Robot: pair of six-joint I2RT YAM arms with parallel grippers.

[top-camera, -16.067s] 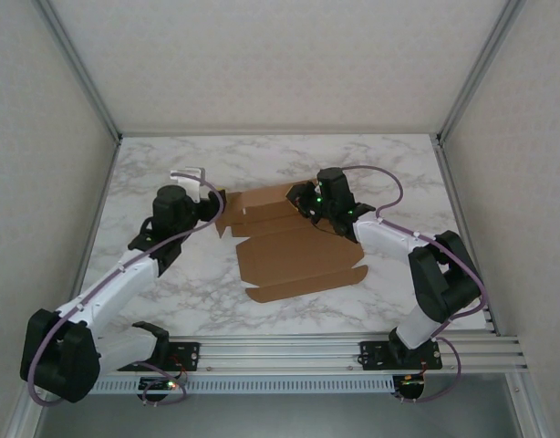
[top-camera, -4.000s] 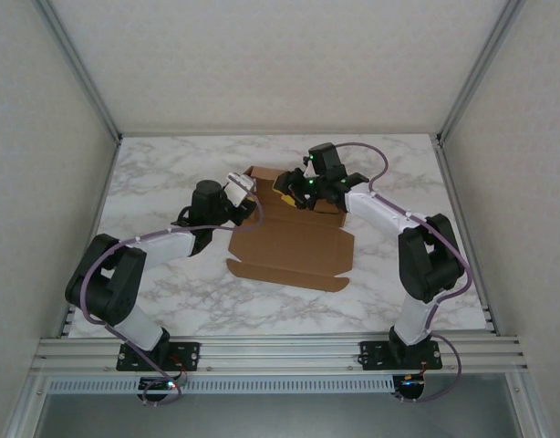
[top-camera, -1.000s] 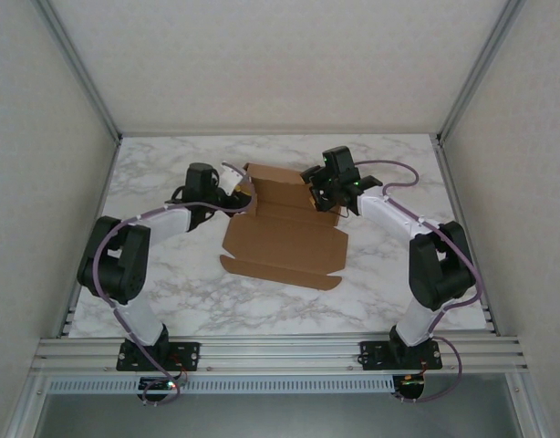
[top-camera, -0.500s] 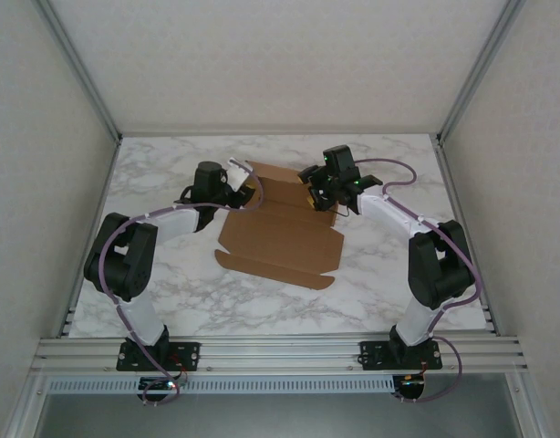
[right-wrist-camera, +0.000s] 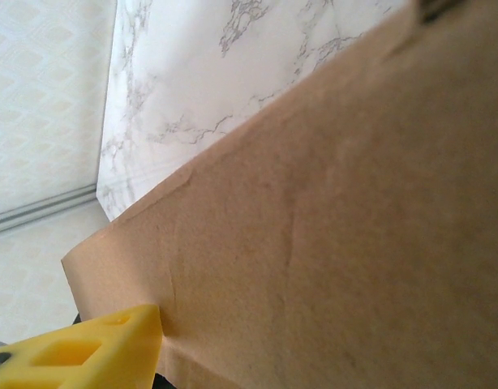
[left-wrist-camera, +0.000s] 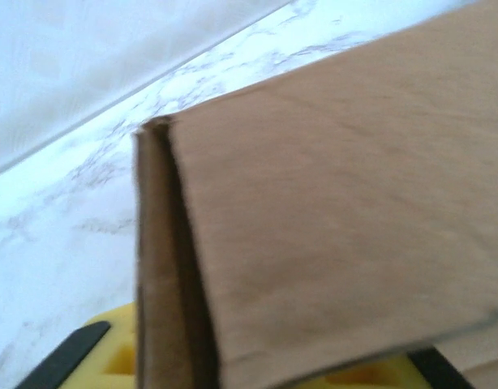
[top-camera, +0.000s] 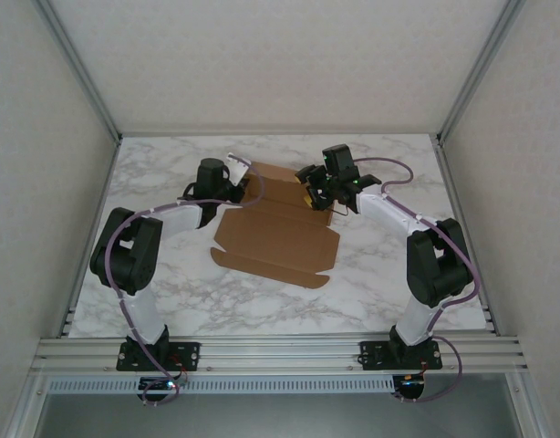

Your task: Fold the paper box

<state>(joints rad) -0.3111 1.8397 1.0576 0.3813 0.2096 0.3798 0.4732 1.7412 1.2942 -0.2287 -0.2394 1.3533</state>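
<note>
Paper box lies partly folded on counter, far side raised. Left gripper meets its far-left corner, right gripper its far-right corner (left gripper nearly shut, right partly open).

paper box plain brown, unprinted; table white marble, grey veins; finger pad yellow; right arm white links, black joints; wall pale diamond pattern

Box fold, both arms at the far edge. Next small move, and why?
Probably tip the far-left flap inward with the left gripper. The paper box lies mostly flat; a creased flap stands across that gripper's fingers, and the right gripper sits at the far-right corner, placed to brace it.
</note>
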